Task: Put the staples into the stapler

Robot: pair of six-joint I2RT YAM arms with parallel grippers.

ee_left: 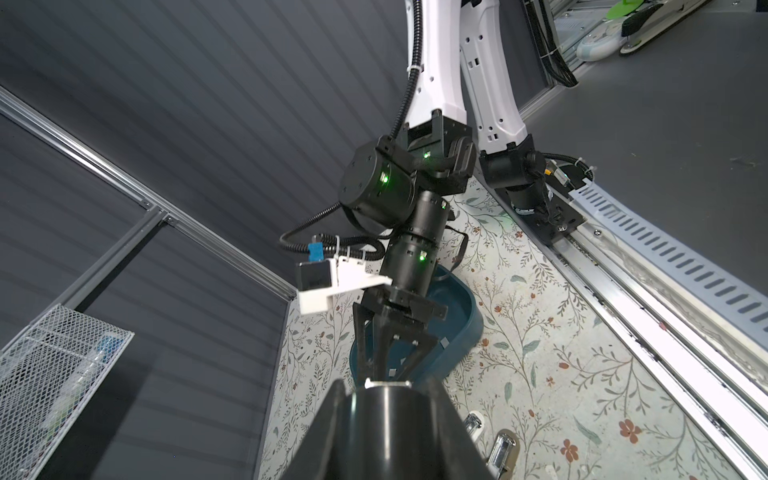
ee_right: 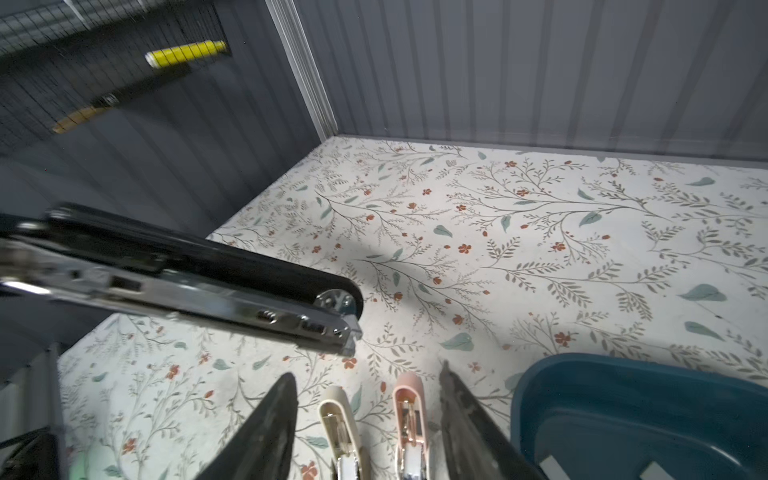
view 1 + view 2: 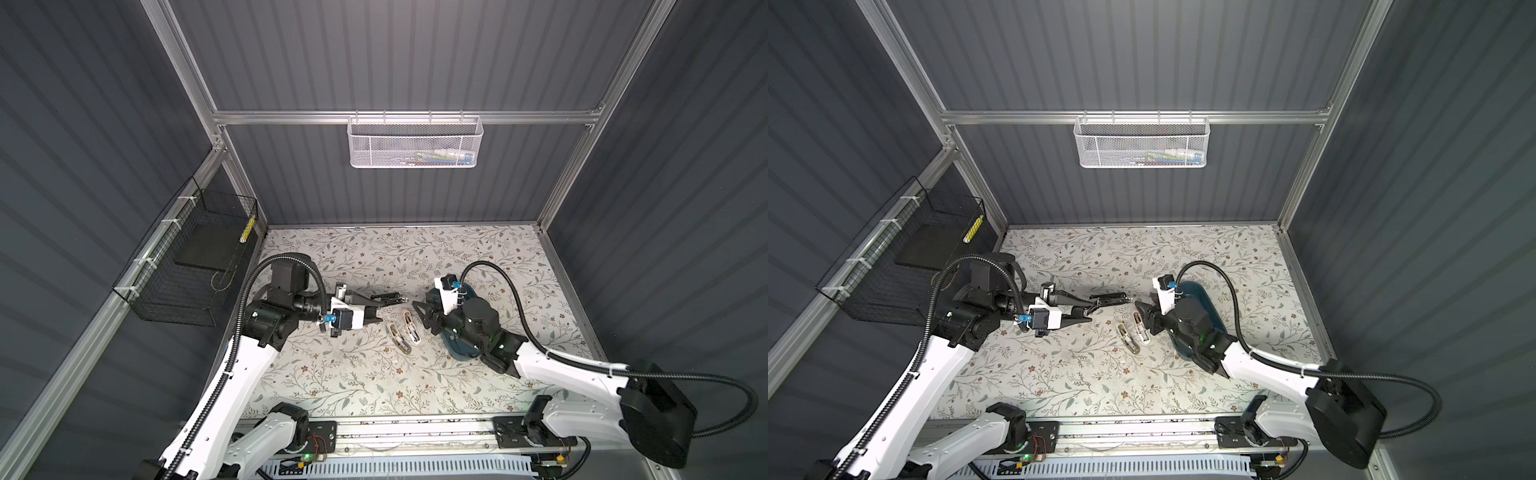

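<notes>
While the left gripper (image 3: 372, 308) clamps the black stapler (image 3: 386, 298) clear of the table (image 3: 374, 257), its long axis runs straight at the right arm. The nose sits just short of the right gripper (image 2: 365, 374), whose fingers are spread with nothing between them. Staples (image 2: 552, 462): loose grey strips in the blue tray (image 2: 582, 370), under and behind the right wrist, well apart from the left arm. Right arm nearer. Judged: it goes to the held black stapler next and closes on it. Cream stapler (image 2: 338, 415) and pink stapler (image 2: 409, 399) lie on the table below the right fingers.
</notes>
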